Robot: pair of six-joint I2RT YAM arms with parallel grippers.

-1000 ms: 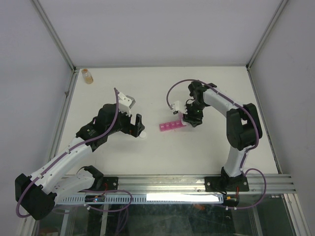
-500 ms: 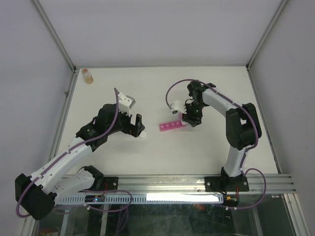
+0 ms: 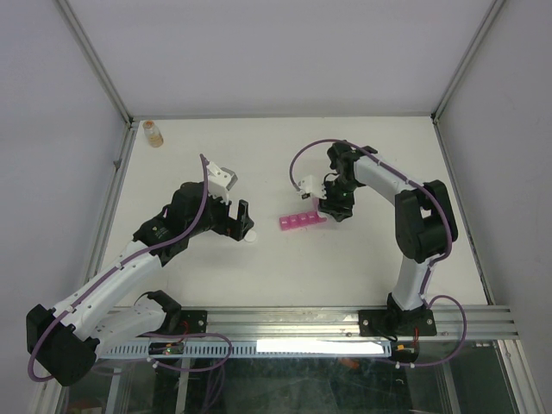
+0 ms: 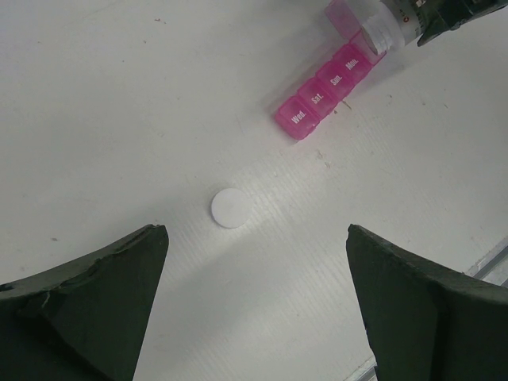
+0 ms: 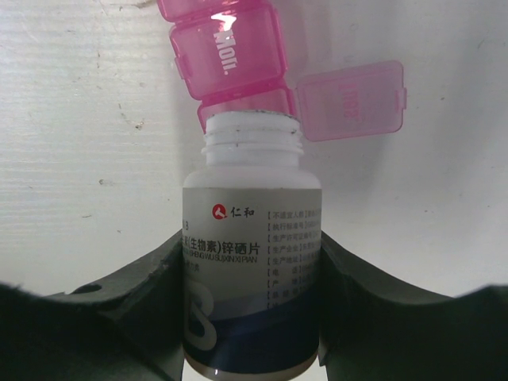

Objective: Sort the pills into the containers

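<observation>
The pink pill organiser (image 3: 299, 222) lies mid-table; it also shows in the left wrist view (image 4: 321, 94) and the right wrist view (image 5: 226, 48). Its right end compartment has its lid (image 5: 349, 100) flipped open. My right gripper (image 3: 335, 205) is shut on a white labelled bottle (image 5: 252, 262), uncapped and tipped, its mouth (image 5: 252, 125) over the open end compartment. The bottle also shows in the left wrist view (image 4: 387, 24). No pills are visible. My left gripper (image 4: 258, 309) is open and empty, left of the organiser, above a white round cap (image 4: 230, 208).
A small amber bottle (image 3: 153, 133) stands at the far left corner of the table. The white cap (image 3: 249, 237) lies by my left gripper. A metal rail (image 3: 345, 319) runs along the near edge.
My right gripper with the bottle has shifted very slightly over the organiser's end. The left arm has not moved.
</observation>
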